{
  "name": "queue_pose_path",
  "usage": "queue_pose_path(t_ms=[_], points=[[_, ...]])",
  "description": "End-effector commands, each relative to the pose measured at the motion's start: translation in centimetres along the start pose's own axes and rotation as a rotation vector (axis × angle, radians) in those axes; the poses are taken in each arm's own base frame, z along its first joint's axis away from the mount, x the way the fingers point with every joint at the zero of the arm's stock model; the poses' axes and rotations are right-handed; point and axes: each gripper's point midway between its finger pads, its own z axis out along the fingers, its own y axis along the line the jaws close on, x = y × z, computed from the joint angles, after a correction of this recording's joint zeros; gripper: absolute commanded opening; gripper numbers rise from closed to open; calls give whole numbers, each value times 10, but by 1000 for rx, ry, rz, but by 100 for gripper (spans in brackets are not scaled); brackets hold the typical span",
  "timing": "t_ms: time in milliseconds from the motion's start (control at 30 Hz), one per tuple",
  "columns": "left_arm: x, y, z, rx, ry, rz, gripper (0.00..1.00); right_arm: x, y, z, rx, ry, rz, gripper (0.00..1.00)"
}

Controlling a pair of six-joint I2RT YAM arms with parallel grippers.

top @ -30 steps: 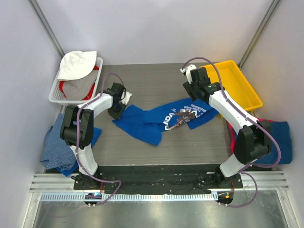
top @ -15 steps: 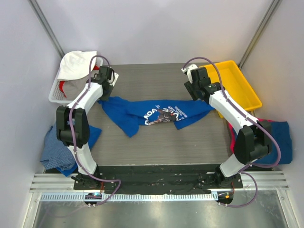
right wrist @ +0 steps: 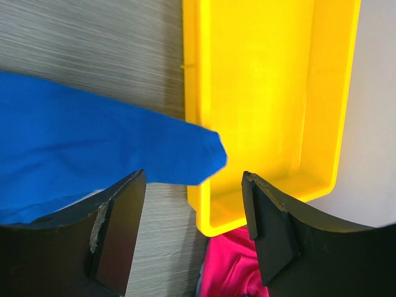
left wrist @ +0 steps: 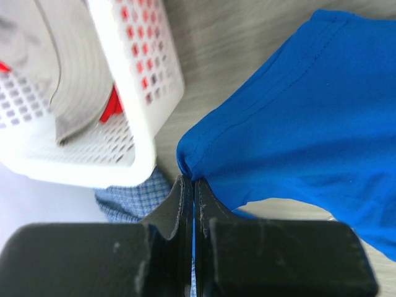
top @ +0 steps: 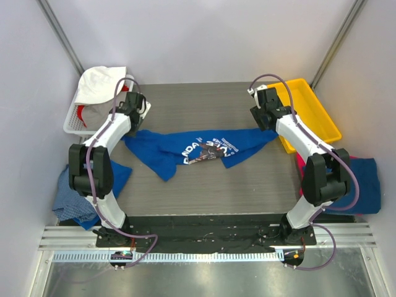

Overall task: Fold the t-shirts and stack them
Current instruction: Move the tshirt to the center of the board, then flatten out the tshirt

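Shirt [top: 185, 148]: royal blue, print up. It lies stretched crosswise on the tabletop [top: 198, 102] between the two arms, rumpled and not flat.
Left pincer [left wrist: 189, 185]: clamped tight on the hem at the shirt's left end, just beside the basket [left wrist: 154, 93].
Right pincer [right wrist: 192, 179]: fingers wide apart, holding nothing. The shirt's right tip lies under the gap and overlaps the rim of the tray [right wrist: 266, 93].
Step (judged): spreading the shirt flat; no fold made yet.
Risk, drag: only one end is held, so a pull from the left would slide the whole shirt and bunch it instead of tightening it.
Risk, snag: the tip on the tray rim may catch there or drop into the tray.
Risk, slip: the left grip is on a thin hem edge and a hard tug could free it.
Risk, bump: the left pincer is close to the basket and a swing outward could knock it.
Risk, crooked fold: creases folded in now would spoil the stack.
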Motion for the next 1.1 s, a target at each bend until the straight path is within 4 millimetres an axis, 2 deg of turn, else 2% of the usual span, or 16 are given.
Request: queue_pose_path(t_ms=[0,133,300,333,467,533,667,867,967,1067], points=[[10,27,-12,-85,-6,6,0,5,-9,13,28,13,10,71],[16,28,-7,-107,14,25,0,3,-4,20,-2,15,13,70],[12,29,-4,-100,24,26,0,-12,0,31,-39,-6,11,70],[9,27,-5,-78,19,14,0,-13,8,37,-76,-8,5,70],[3,18,-3,-27,35,-2,0,-27,21,51,-131,-23,30,69],[3,16,-2,-22,38,2,0,-28,26,57,-144,-14,32,68],[7,16,-4,-29,49,19,0,-14,39,71,-171,27,16,67],[7,18,-8,-26,48,23,0,12,59,75,-227,78,0,66],[6,19,-10,-22,45,26,0,24,64,77,-239,101,-13,65],[4,16,-9,-12,40,19,0,31,59,83,-228,117,-9,65]])
